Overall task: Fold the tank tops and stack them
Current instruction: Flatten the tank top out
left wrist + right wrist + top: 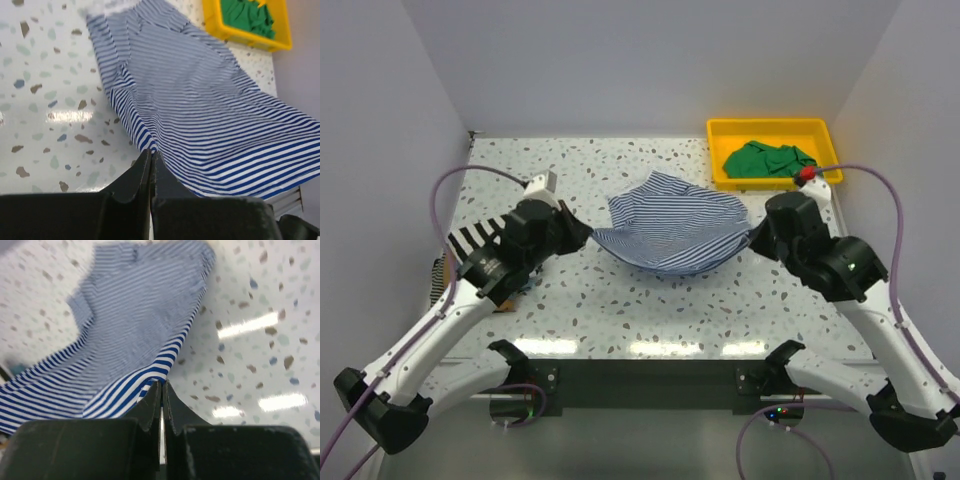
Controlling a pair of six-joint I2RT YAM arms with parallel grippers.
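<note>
Item 1: the thin navy-white striped tank top [670, 235] hangs at the middle of the speckled white terrazzo table [620, 310], stretched between the two arms and sagging in the centre like a sling. Whether its lowest part touches the surface cannot be told.

Item 2: the left gripper [582, 235] is clamped on the left edge of this top. In the left wrist view its black fingers [135, 175] are pressed together with striped cloth pinched at the tips.

Item 3: the right gripper [752, 237] is likewise clamped on the right edge, with its fingers [150, 410] together on the blue-striped hem.

Item 4: a plain green tank top [767, 160] lies crumpled in the yellow plastic tray [720, 130] at the far right corner.

Item 5: a bold black-white striped tank top [475, 237] lies at the left table edge, partly hidden under the left arm.

Item 6: a small dark mark near the neckline in the right wrist view is too blurred to read.
</note>
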